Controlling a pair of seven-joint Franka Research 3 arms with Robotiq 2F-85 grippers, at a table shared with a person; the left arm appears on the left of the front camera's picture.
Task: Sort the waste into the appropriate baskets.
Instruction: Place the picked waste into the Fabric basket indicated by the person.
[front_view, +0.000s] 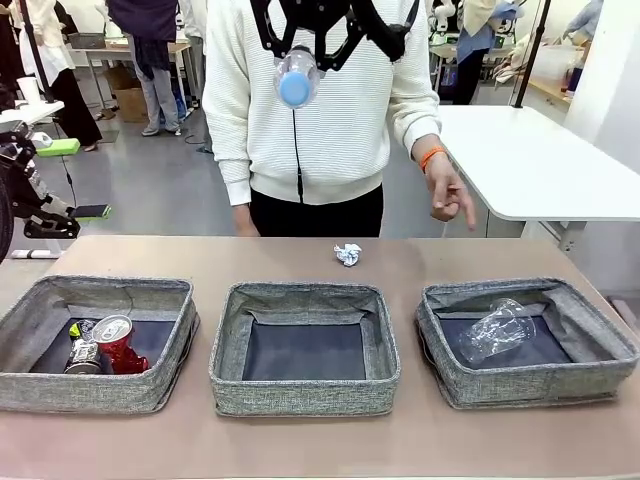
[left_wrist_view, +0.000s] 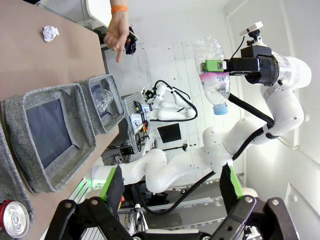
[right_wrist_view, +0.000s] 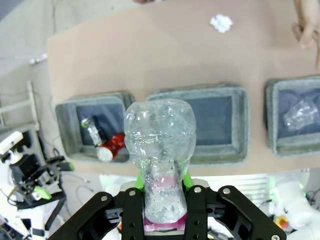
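- Bottle (right_wrist_view: 160, 150) sits pinched between the green pads (right_wrist_view: 186, 181) of my right pincer (right_wrist_view: 161, 210), clear crumpled body pointing away from my wrist, pink label down at the pads.
- From my left wrist I see that same bottle (left_wrist_view: 214, 75) hanging cap-down, blue cap at its low end, my right pincer (left_wrist_view: 216, 66) clamping it at the label, high above the table.
- In the front view the bottle (front_view: 297, 76) hangs in front of the person's white sweater (front_view: 320, 100), blue cap facing the camera.
- Far below my right pincer lie three grey baskets in a row: the left basket (right_wrist_view: 70, 111) holds the red can (right_wrist_view: 111, 146) and the silver-dark can (right_wrist_view: 92, 131), the middle basket (right_wrist_view: 242, 125) shows a bare dark bottom, the right basket (right_wrist_view: 272, 110) holds the clear plastic cup (right_wrist_view: 299, 113).
- Beyond the baskets, on the brown table (right_wrist_view: 150, 55), the crumpled white paper ball (right_wrist_view: 221, 22) lies alone, well apart from both pincers.
- My left pincer (left_wrist_view: 172, 187) is spread wide with nothing between its fingers, off to the table's left side; the red can (left_wrist_view: 14, 219) lies far below it in the nearest basket.
- The person's hand (front_view: 448, 190) hangs pointing downward at the table's far edge.
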